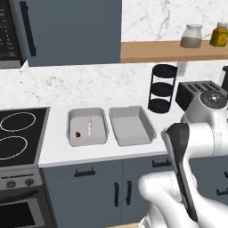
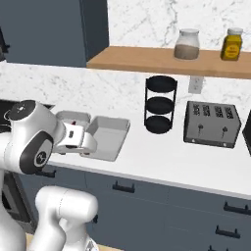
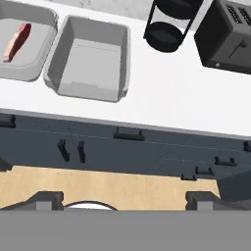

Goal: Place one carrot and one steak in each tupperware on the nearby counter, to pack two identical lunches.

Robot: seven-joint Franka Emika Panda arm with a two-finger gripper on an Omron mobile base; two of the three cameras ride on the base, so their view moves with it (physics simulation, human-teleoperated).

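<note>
While a steak [image 1: 89, 126] and carrot [image 1: 78, 134] lie in the left tupperware [image 1: 87, 126], the gripper [image 3: 125, 200] stands spread, holding nothing.

No readable text, label, brand, number or sign appears in any of the views. The two jars on the wooden shelf, a clear jar [image 2: 187, 44] and a yellow jar [image 2: 231, 44] in the upper right of the frame, carry no lettering that can be made out. The toaster [image 2: 211, 124] at the right and the stove front [image 1: 18, 182] at the lower left show knobs and slots but no legible markings.
</note>
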